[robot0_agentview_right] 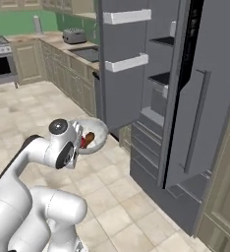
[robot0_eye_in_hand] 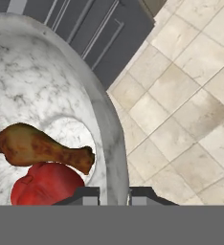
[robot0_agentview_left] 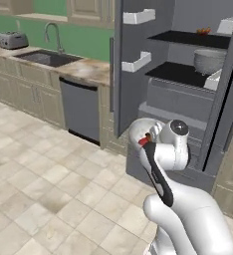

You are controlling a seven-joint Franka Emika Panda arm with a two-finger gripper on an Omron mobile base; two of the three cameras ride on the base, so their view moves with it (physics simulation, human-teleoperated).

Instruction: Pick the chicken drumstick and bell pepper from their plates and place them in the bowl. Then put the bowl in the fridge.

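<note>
**Bowl loaded, fridge still ahead**

In the hand view, the drumstick (robot0_eye_in_hand: 39, 149) and pepper (robot0_eye_in_hand: 47, 185) lie in the bowl (robot0_eye_in_hand: 97, 103), so the loading is done. The claw (robot0_eye_in_hand: 114, 194) is clamped on its rim, holding it above the floor. To the right, the fridge (robot0_agentview_right: 186, 98) stands open; shelving the bowl remains.

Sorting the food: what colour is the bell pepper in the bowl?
Glossy red bell pepper, clearest in the hand view.
</note>
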